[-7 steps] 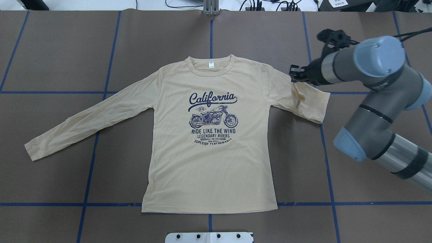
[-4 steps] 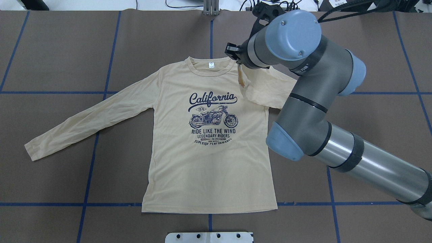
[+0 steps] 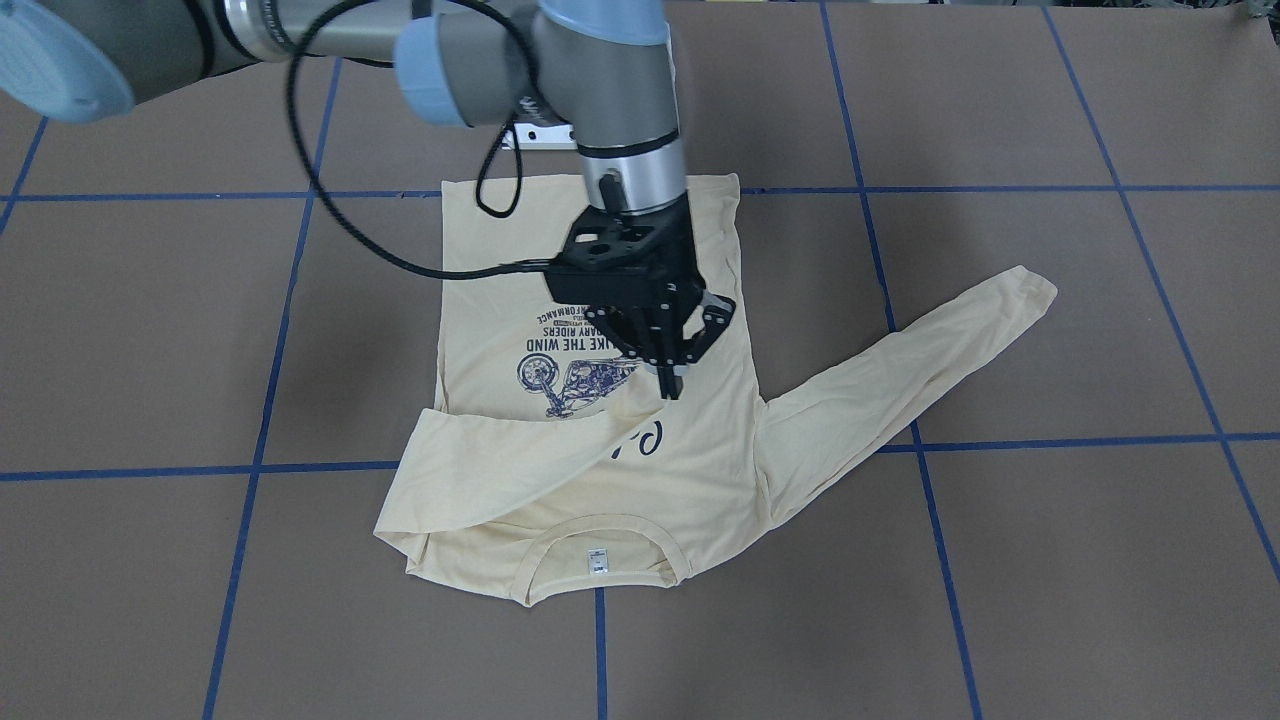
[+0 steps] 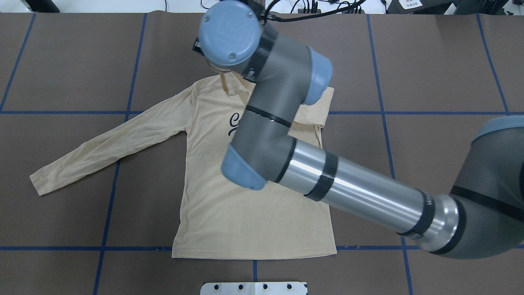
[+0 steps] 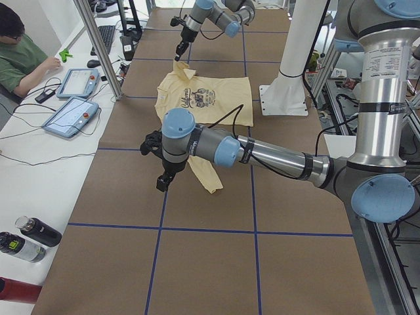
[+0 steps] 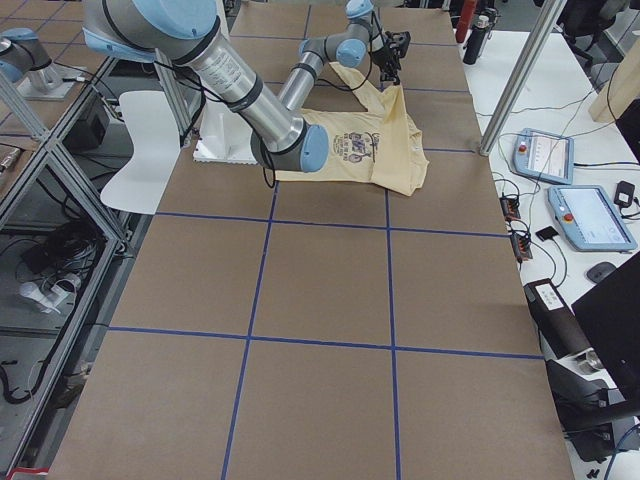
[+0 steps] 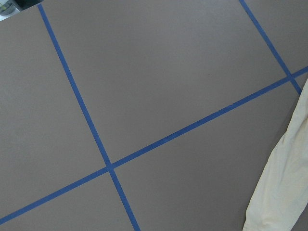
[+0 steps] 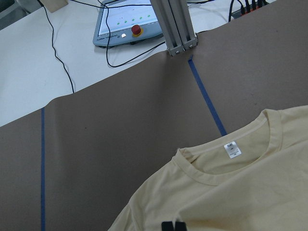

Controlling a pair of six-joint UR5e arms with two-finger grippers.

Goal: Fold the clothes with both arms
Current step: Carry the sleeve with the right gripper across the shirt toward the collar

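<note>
The clothes are one cream-yellow long-sleeved T-shirt point(image 4: 245, 221) lying print-up on the brown table. My right gripper point(image 3: 668, 385) is shut on the cuff of the shirt's right-hand sleeve point(image 3: 500, 460) and holds it over the chest, so the sleeve covers part of the navy print. In the overhead view the right arm point(image 4: 278, 106) hides the collar; only the pinched cuff point(image 4: 224, 84) shows. The right wrist view has the neck label point(image 8: 232, 149). The other sleeve point(image 4: 106, 143) lies stretched out flat. My left gripper point(image 5: 164, 184) hovers by that sleeve's cuff point(image 7: 284, 187); I cannot tell its state.
Blue tape lines point(image 4: 108, 205) divide the table into squares. A white base plate point(image 4: 254, 288) sits at the near edge, an aluminium post point(image 8: 175, 24) at the far edge. Beyond the table are teach pendants point(image 5: 79, 82), bottles point(image 5: 36, 231) and a seated person point(image 5: 20, 52).
The right arm has swung left across the shirt, dragging the held cuff from beside the right shoulder to over the chest. The left sleeve and the hem have not moved.
</note>
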